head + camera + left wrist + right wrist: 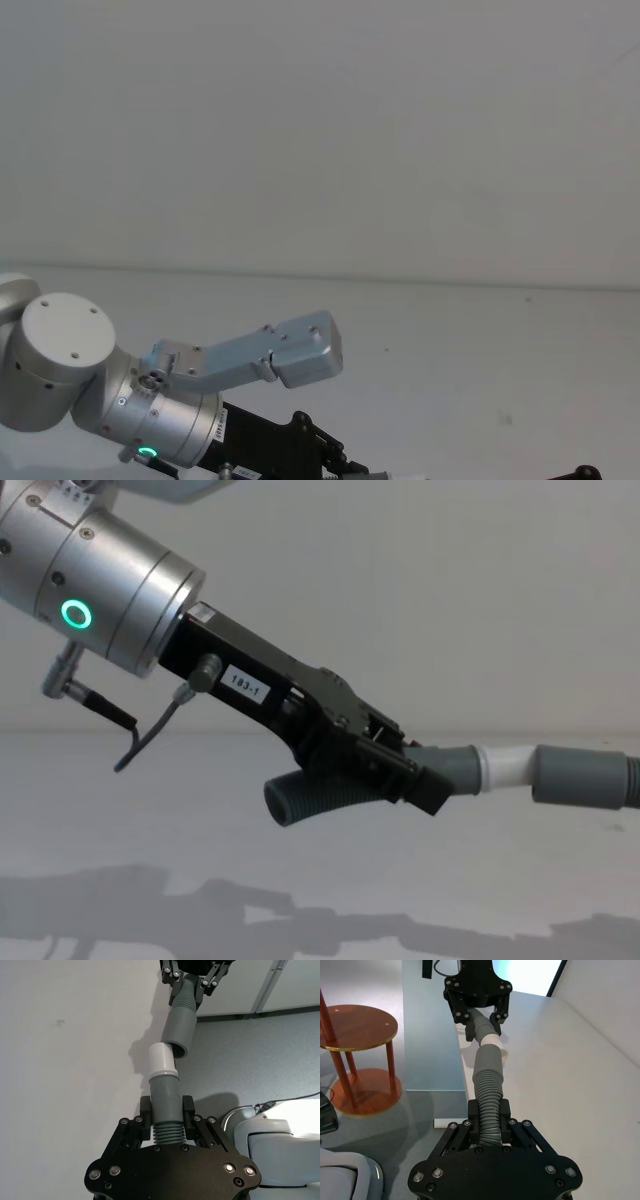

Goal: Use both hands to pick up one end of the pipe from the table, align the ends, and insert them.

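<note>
Both pipe pieces are held in the air above the white table [150, 810]. My left gripper [166, 1110] is shut on the ribbed hose's grey cuff [165, 1091], whose white tip [162, 1060] points away from it. My right gripper [489, 1112] is shut on the other ribbed piece [489, 1091], behind its wide hollow cuff [487, 1062]. The white tip [505, 765] meets the mouth of the hollow cuff [585, 775], at a slight angle to it. How far in it sits I cannot tell. The left piece's free ribbed end [300, 798] hangs below the left gripper [420, 785].
A round wooden side table [360, 1025] stands on the grey floor beyond the table's edge. The robot's white body [280, 1140] lies beside the left gripper. The left arm's silver joints [70, 370] occupy the near left.
</note>
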